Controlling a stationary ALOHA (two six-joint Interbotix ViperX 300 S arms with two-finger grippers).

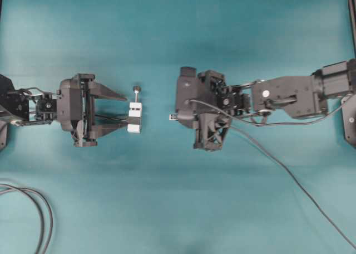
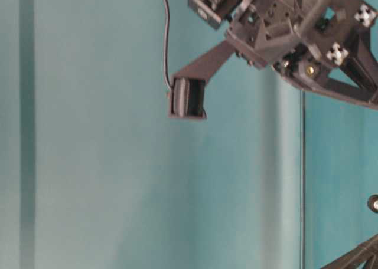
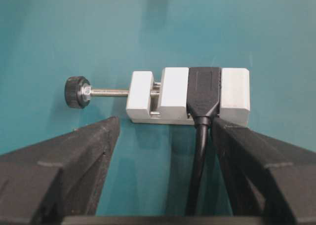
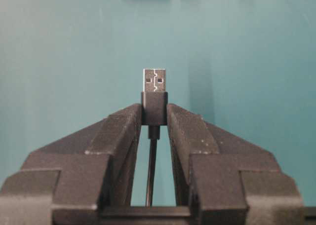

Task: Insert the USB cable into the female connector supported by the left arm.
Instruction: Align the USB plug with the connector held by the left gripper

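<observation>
Pinching the USB cable (image 4: 154, 108) by its black plug body, the right gripper (image 4: 154, 117) is pointing the silver tip toward the female connector (image 3: 203, 93), well apart from it. The left gripper (image 1: 123, 112) is standing spread wide, the white clamp block (image 1: 134, 118) sitting just beyond its fingertips.

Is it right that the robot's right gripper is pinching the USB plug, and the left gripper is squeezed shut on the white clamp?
Not quite. The right gripper does pinch the USB plug, but the left gripper is open; the left wrist view shows its fingers spread behind the white clamp, not squeezing it.
</observation>
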